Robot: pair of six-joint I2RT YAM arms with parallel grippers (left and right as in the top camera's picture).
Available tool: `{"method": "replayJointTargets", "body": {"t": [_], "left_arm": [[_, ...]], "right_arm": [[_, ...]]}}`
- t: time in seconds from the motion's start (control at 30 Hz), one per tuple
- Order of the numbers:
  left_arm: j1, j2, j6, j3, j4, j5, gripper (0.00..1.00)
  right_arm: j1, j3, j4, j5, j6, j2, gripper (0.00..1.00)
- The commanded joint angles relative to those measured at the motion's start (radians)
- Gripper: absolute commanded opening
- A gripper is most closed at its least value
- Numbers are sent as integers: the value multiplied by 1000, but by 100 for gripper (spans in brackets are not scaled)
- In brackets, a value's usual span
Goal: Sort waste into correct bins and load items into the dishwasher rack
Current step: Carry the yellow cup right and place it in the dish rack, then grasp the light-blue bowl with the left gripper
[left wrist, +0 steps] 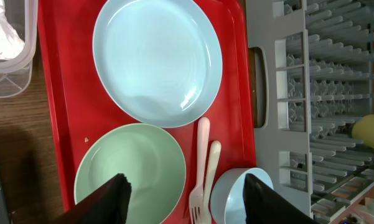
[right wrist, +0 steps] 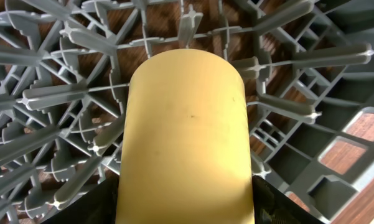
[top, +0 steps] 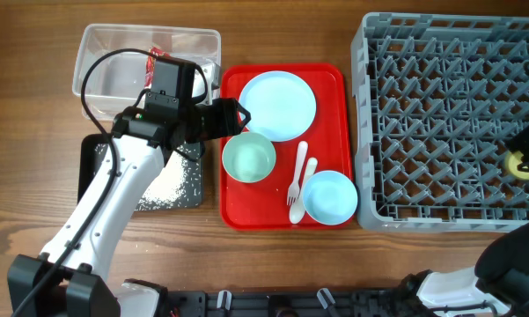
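Yellow cup [right wrist: 185, 124] held by right gripper [right wrist: 185, 210] near rack [top: 440, 106] edge; left gripper [left wrist: 187, 186] part open over red tray [left wrist: 56, 93].

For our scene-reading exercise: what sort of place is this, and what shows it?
Probably a dish-clearing station on a wooden table: a red serving tray, a grey dishwasher rack, and a clear tub and black tray holding waste.

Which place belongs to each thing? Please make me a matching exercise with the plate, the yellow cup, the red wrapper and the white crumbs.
Things:
1. light blue plate
2. yellow cup
3. red wrapper
4. white crumbs

Places:
A. in the clear tub
B. on the black tray
C. on the red tray
D. at the grey rack

Pairs: 1-C, 2-D, 3-A, 4-B
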Motion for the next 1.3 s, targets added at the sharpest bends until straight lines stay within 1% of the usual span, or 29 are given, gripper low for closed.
{"method": "replayJointTargets", "body": {"t": [0.0, 0.07, 0.23, 0.4, 0.5, 0.63, 0.73, 0.9, 1.03, 1.13, 1.27], "left_arm": [[0, -12, 16, 8, -1, -13, 63], [0, -12, 16, 8, -2, -13, 63], [0, -12, 16, 8, -11, -13, 64], [0, -12, 16, 8, -21, -13, 64], [-10, -12, 16, 8, -26, -13, 64], [-61, -8, 16, 8, -21, -13, 64], [-126, 6, 16, 8, -21, -39, 64], [-246, 57, 16, 8, -19, -59, 65], [-331, 111, 16, 8, -3, -59, 65], [-393, 164, 12, 8, 10, -73, 64], [-454, 232, 12, 8, 21, -103, 64]], "right_arm": [[-8, 14, 6, -30, 4, 18, 100], [-8, 16, 5, -79, -1, 15, 100], [-8, 26, -23, -81, -15, 0, 100], [-7, 99, -66, -117, -14, -56, 100], [-7, 140, -80, -231, -17, -112, 100], [7, 141, -84, -431, -87, -192, 100], [63, 141, -99, -472, -119, -229, 100], [214, 141, -109, -469, -157, -253, 100], [322, 140, -108, -431, -156, -251, 100], [371, 140, -108, -382, -156, -251, 100], [402, 140, -108, -376, -156, -251, 100]]}}
